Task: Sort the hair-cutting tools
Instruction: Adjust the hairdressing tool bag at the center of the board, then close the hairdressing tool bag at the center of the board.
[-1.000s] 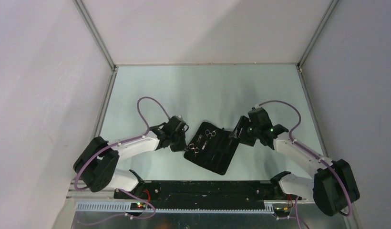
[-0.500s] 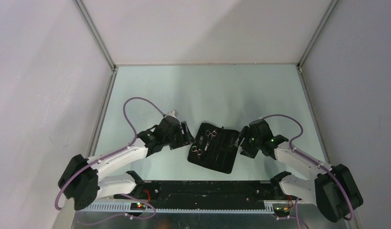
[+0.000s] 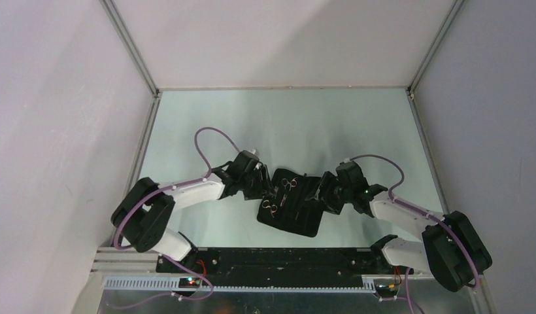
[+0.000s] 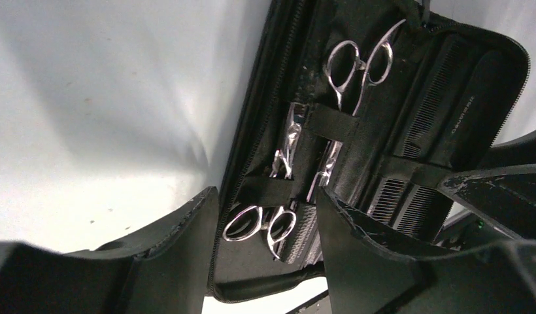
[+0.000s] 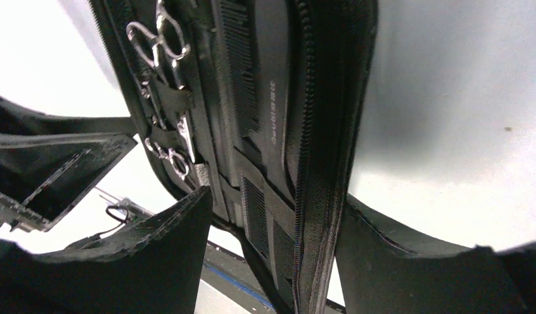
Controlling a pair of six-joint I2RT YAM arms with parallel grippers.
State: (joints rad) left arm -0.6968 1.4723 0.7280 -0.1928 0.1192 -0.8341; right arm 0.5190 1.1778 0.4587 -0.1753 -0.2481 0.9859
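Left end effector [image 3: 260,185] sits at the 9 o'clock edge of the open black pouch [image 3: 298,210], fingers spread apart and gripping nothing. Its wrist view shows that edge of the pouch [image 4: 265,98] running between them. The right end effector [image 3: 324,191] sits at the 3 o'clock edge, also spread wide, with the zipper side of the pouch [image 5: 318,98] between its fingers. Whether any finger touches the fabric I cannot tell.

The pouch lies mid-bench [image 3: 206,124]. Strapped inside it are the upper scissors [image 4: 357,62], rings toward 12 o'clock, and the lower scissors [image 4: 259,222], rings toward 6 o'clock. Elastic bands hide part of both pairs. The comb [image 4: 442,104] lies in the half toward 3 o'clock, its lower end cut off by a finger. From above, the comb is lost against the black lining, and only the scissors' rings and bits of blade glint.
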